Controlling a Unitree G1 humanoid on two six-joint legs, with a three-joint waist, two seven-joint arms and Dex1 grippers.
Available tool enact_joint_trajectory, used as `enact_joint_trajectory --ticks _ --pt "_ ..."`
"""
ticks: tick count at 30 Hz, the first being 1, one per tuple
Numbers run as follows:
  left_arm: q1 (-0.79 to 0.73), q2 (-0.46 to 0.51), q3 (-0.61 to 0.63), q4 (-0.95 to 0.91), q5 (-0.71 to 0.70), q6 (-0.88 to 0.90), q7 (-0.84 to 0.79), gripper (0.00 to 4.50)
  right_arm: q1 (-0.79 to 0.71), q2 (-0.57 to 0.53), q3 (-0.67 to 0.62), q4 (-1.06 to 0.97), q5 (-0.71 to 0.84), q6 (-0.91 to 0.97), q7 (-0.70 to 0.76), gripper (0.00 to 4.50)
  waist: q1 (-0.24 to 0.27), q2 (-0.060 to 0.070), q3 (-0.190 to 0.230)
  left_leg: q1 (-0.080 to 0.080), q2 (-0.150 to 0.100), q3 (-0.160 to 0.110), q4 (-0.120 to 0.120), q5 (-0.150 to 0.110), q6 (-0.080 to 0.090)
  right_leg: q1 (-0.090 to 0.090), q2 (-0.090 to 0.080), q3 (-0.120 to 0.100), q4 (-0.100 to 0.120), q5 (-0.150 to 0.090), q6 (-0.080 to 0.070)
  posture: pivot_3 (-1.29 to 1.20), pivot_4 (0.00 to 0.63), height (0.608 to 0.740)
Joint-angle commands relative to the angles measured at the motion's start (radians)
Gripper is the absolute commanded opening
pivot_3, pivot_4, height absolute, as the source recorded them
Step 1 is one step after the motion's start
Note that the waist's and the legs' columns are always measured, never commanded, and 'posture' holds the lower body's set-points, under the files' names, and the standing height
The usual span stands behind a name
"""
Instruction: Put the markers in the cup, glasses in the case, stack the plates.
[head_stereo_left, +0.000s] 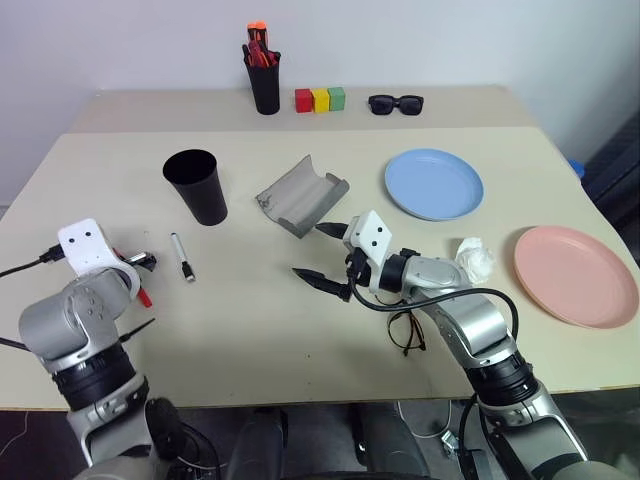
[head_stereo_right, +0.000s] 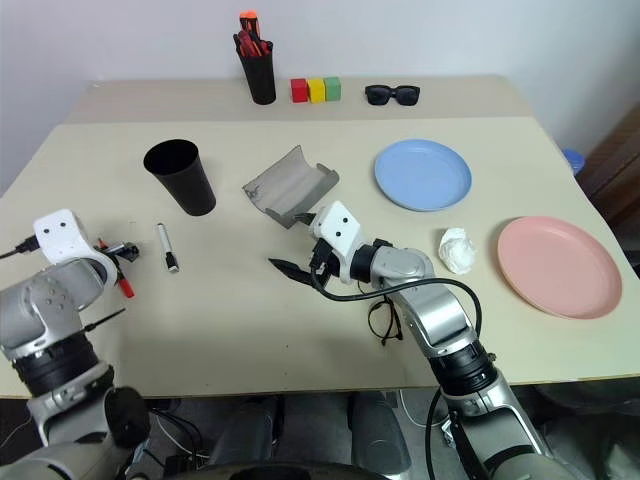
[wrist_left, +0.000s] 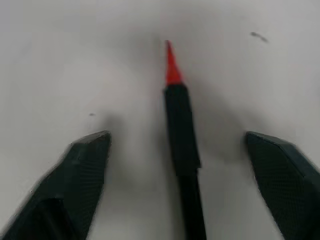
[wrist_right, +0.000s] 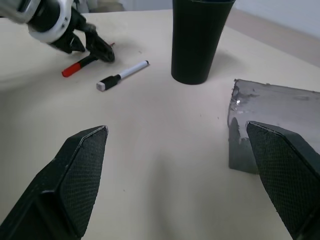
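Markers first: the black marker with the red tip (wrist_left: 180, 135) lies flat on the table (head_stereo_left: 300, 350), well to the near left of the black cup (head_stereo_left: 197, 185), between the spread fingers of the left gripper (wrist_right: 87, 45), which is released and not yet touching it. The white marker with the black cap (head_stereo_left: 181, 256) lies between that gripper and the cup. Both are judged light, rigid and smooth, and prone to roll; grip mid-barrel, across the axis.

The cup stands upright, light and easily tipped. The grey case (head_stereo_left: 300, 195) lies open just right of the cup. The wire-rimmed glasses (head_stereo_left: 405, 330) lie well right of the cup, partly under the right arm; judged fragile, best taken at the bridge. The right gripper (head_stereo_left: 325, 255) hovers released, holding nothing.

Count:
- markers: two
- cup: one
- case: one
- glasses: one pair
- plates: two, the blue plate (head_stereo_left: 433, 184) and the pink plate (head_stereo_left: 575, 275), apart, far right of the cup.
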Motion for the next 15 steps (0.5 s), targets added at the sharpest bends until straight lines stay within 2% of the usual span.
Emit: enact_joint_trajectory --ticks 1,4,6,7,10,13,15 --pt "-0.02 0.023 0.032 0.053 0.043 0.032 0.005 2.76 0.01 -0.005 -0.011 -0.065 0.005 -0.004 0.002 4.5 0.0 0.0 0.0 0.0 0.0 0.0 0.0 0.0 0.0 0.0 0.0 0.0 0.0 0.0 0.0 0.0 0.15 0.74" --pt "-0.029 0.031 0.023 0.07 0.068 -0.008 -0.001 1.25 0.022 -0.008 -0.009 -0.076 0.0 -0.001 -0.004 4.5 0.001 0.0 0.0 0.001 0.0 0.0 -0.001 0.0 0.0 0.0 0.0 0.0 0.0 0.0 0.0 0.0 0.15 0.74" --pt "-0.006 0.042 -0.013 0.051 0.077 -0.133 -0.028 0.25 0.024 -0.008 -0.01 -0.083 -0.001 0.004 -0.008 4.5 0.0 0.0 0.0 0.001 0.0 0.0 -0.001 0.0 -0.001 0.0 0.0 0.0 0.0 0.0 0.0 0.0 0.15 0.74" --pt "0.001 0.045 -0.023 0.045 0.081 -0.172 -0.036 0.04 0.025 -0.008 -0.01 -0.086 -0.001 0.006 -0.008 4.5 0.0 0.0 0.0 0.001 0.0 0.0 -0.001 0.0 -0.001 0.0 0.0 0.0 0.0 0.0 0.0 0.0 0.15 0.74" --pt "-0.017 0.046 -0.016 0.045 0.106 -0.284 -0.007 0.04 0.024 -0.012 -0.014 -0.094 0.003 0.013 -0.008 4.5 0.003 0.0 0.0 0.001 0.0 0.0 -0.001 0.001 -0.002 0.0 0.0 0.0 0.0 0.0 0.0 0.0 0.15 0.74" --pt "-0.012 0.115 -0.155 -0.048 0.144 -0.656 -0.128 0.04 0.004 -0.009 -0.018 -0.091 0.001 0.014 -0.01 4.5 0.003 -0.002 0.001 0.0 0.0 0.0 -0.001 0.001 -0.002 -0.001 0.0 0.0 0.0 0.0 0.0 0.0 0.15 0.74" --pt "-0.048 0.117 -0.182 -0.088 0.102 -0.774 -0.198 0.04 -0.017 0.0 -0.023 -0.079 -0.001 0.011 -0.018 4.5 0.008 -0.003 0.001 -0.001 0.0 0.0 -0.001 0.002 -0.003 -0.002 0.0 0.0 0.0 0.0 0.0 0.0 0.15 0.74"
